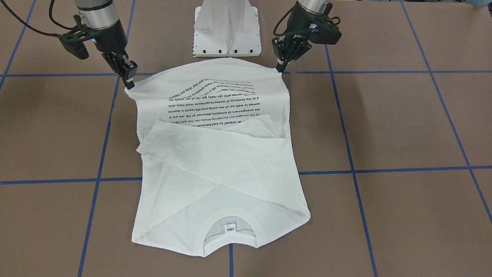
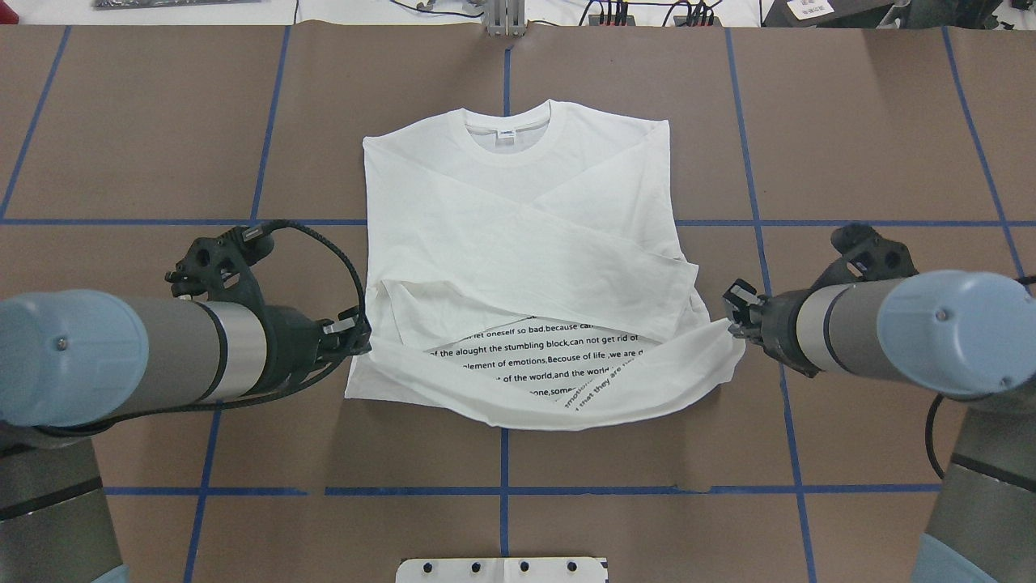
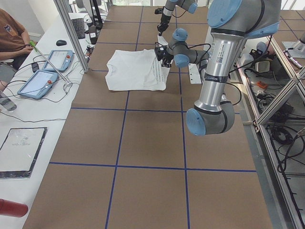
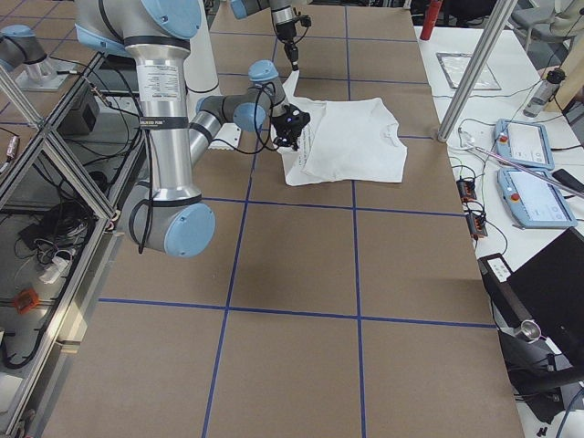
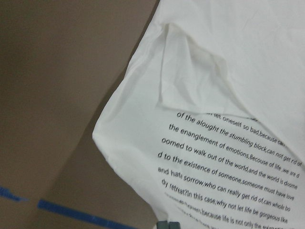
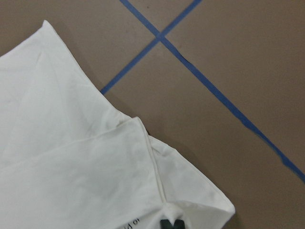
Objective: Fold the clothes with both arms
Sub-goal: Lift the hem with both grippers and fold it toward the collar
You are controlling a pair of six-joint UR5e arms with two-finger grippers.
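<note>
In the front-facing view the white long-sleeved T-shirt (image 1: 184, 192) lies on the brown counter (image 1: 403, 127), sleeves (image 1: 215, 150) crossed over it and collar (image 1: 230, 223) away from the robot; the right end effector (image 1: 130, 84) and the left end effector (image 1: 281, 68) each pinch one hem corner, closed on the cloth. In the overhead view the hem between them curls over the printed text (image 2: 542, 356). Both wrist views show the cloth close up, over the counter.
</note>
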